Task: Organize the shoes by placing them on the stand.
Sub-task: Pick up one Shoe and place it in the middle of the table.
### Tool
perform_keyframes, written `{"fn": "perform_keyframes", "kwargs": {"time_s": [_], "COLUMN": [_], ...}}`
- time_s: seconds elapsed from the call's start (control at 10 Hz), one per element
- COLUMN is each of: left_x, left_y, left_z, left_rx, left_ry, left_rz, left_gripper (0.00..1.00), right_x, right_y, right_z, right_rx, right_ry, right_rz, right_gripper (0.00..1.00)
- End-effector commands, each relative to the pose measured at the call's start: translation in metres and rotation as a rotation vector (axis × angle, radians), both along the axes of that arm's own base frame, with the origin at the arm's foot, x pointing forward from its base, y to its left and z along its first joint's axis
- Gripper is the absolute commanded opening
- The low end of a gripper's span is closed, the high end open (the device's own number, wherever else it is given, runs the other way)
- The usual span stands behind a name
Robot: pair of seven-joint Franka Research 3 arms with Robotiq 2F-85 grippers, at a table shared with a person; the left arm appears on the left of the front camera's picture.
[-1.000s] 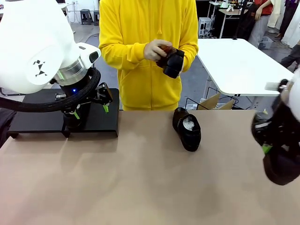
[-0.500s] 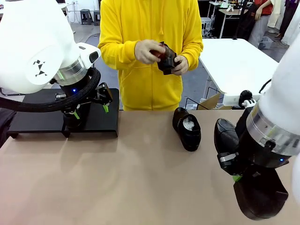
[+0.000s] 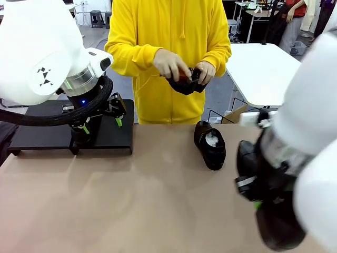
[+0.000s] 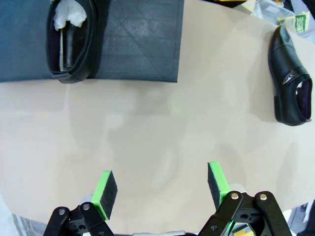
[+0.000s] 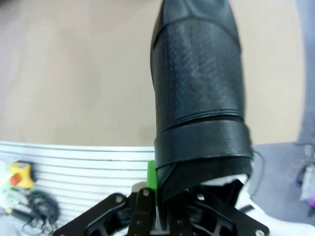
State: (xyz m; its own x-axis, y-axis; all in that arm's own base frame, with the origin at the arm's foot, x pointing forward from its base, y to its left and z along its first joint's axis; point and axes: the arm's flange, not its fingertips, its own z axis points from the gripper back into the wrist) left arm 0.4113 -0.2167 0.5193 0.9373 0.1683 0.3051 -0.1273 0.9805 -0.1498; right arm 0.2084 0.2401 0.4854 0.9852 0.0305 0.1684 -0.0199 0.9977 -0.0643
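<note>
Black leather, glossy: the first shoe (image 4: 71, 42) is already sitting on the stand (image 4: 142, 44), white paper showing in its opening, the rest of the platform lying bare beside it. The right tool (image 3: 257, 201) is pinching a second shoe (image 5: 197, 83) at the rim of its opening, jaws pressed together on the leather, and is holding it clear of the tabletop (image 3: 131, 200) at the robot's right, well apart from the stand. The left tool (image 4: 161, 187) is hovering with its green pads (image 4: 106, 194) spread and nothing between them, over bare tabletop just beside the stand. A third shoe (image 3: 210, 145) is lying on the tabletop near the middle, paper inside, toe pointing roughly toward the far side. The person at the far side is holding the fourth shoe (image 3: 185, 83) in both hands (image 3: 169, 63) and working at it with something reddish-brown, too small to name. Judgement: the step in hand is the carry of the second shoe toward the stand. The next move is calling for a long reach across the middle, passing the third shoe without clipping it, then setting the sole flat on the bare platform alongside the first shoe; the left arm is standing by that end and may be needing to give way.
</note>
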Motion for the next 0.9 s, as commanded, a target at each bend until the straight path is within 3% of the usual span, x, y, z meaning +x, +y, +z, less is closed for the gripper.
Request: {"fn": "perform_keyframes", "kwargs": {"time_s": [0.0, 0.4, 0.8], "left_x": [-0.001, -0.001, -0.001], "left_y": [0.002, 0.002, 0.002], "left_z": [0.002, 0.002, 0.002], "left_rx": [0.009, 0.009, 0.009], "left_ry": [-0.002, -0.002, -0.002], "left_rz": [0.004, 0.004, 0.004], "left_gripper": [0.95, 0.95, 0.95], "right_x": [0.011, 0.051, 0.097], "right_y": [0.069, 0.153, 0.194], "right_z": [-0.01, -0.05, -0.094], "right_rx": [-0.003, 0.027, 0.051], "right_ry": [-0.025, -0.005, 0.085], "right_rz": [0.078, 0.066, -0.009], "right_gripper": [0.0, 0.0, 0.0]}}
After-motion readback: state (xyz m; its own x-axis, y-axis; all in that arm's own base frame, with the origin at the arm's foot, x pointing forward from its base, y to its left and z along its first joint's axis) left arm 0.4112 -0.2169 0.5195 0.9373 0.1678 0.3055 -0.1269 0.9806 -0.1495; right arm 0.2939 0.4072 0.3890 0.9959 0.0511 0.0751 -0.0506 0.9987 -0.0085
